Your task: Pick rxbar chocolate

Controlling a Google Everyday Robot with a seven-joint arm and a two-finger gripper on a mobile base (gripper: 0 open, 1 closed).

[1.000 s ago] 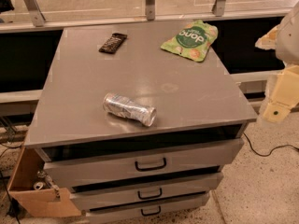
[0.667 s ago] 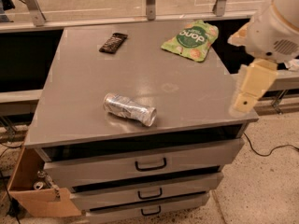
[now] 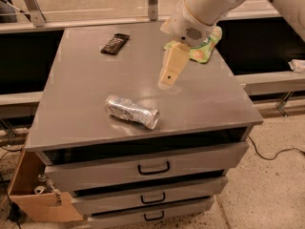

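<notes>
The rxbar chocolate [image 3: 115, 43] is a small flat dark bar lying at the back left of the grey cabinet top [image 3: 86, 94]. My gripper [image 3: 167, 80] hangs from the white arm over the middle right of the top, well to the right of the bar and in front of it. It holds nothing that I can see. It is above and behind the crushed silver can [image 3: 132, 111].
A green snack pouch [image 3: 204, 50] lies at the back right, partly hidden by my arm. The cabinet has three drawers [image 3: 152, 168] below. An open cardboard box [image 3: 33, 194] stands on the floor at the lower left. A cable runs on the floor at the right.
My arm has swung in from the cabinet's right edge to over the middle right of the top, and covers part of the green pouch. The bar, can and pouch have not moved.
</notes>
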